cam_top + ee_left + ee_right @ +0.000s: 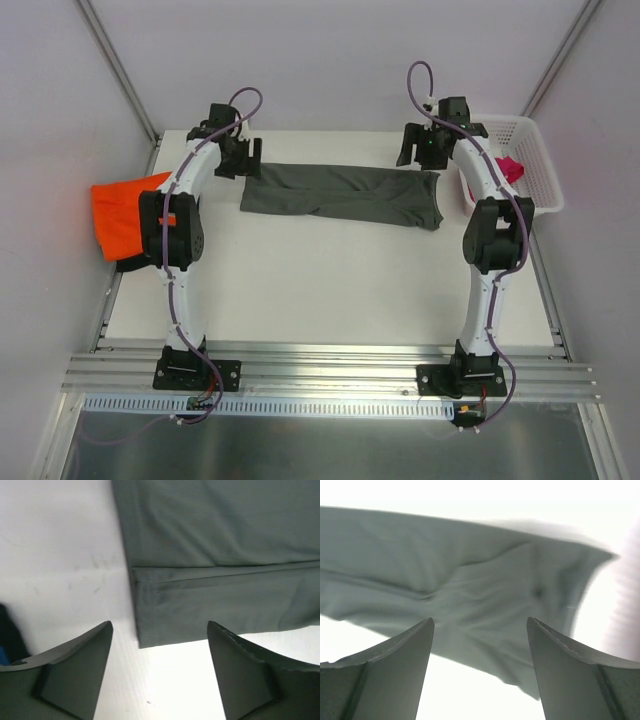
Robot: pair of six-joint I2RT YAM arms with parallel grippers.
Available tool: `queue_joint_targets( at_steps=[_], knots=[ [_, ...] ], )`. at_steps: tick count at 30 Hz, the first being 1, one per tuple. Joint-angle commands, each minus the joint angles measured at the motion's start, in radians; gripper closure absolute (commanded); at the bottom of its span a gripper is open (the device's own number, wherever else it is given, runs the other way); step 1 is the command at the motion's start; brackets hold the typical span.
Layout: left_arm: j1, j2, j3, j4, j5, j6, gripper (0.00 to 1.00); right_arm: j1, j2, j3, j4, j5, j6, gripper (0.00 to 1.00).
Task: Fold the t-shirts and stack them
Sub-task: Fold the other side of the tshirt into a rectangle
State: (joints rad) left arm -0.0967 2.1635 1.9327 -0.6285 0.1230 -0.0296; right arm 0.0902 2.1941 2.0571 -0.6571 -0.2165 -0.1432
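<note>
Grey cloth is stretching across the far half of the white table [330,290]: the dark grey t-shirt [340,195] is lying flat as a long folded band, running left to right between the two arms. Its left end is looking square and neat, with a stitched hem crossing it in the left wrist view. Its right end is bunching into soft wrinkles and tapering to a corner.

The left gripper [245,168] is hovering at the band's left end with its fingers spread wide and nothing between them. The right gripper [418,160] is doing the same at the right end, jaws well apart and holding nothing.

Bare tabletop is lying open all along the near side of the shirt, right down to the arm bases.

At the left edge, the bright orange t-shirt [125,215] is draping over the side, near the left arm. At the right edge, the white lattice basket [535,165] is sitting close beside the right arm, with the magenta t-shirt [510,168] showing inside it.
</note>
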Motion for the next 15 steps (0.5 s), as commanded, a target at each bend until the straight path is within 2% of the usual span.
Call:
queue_joint_targets(
  at_steps=[1, 6, 15],
  knots=[
    [-0.057, 0.005, 0.017, -0.008, 0.079, 0.020, 0.26, 0.031, -0.005, -0.032, 0.007, -0.150, 0.088, 0.21],
    [-0.092, 0.077, 0.051, -0.008, 0.121, 0.051, 0.28, 0.033, 0.055, -0.046, 0.030, -0.282, 0.206, 0.21],
    [-0.113, 0.128, 0.040, -0.017, 0.104, 0.079, 0.25, -0.001, 0.170, -0.035, 0.047, -0.343, 0.298, 0.21]
  ],
)
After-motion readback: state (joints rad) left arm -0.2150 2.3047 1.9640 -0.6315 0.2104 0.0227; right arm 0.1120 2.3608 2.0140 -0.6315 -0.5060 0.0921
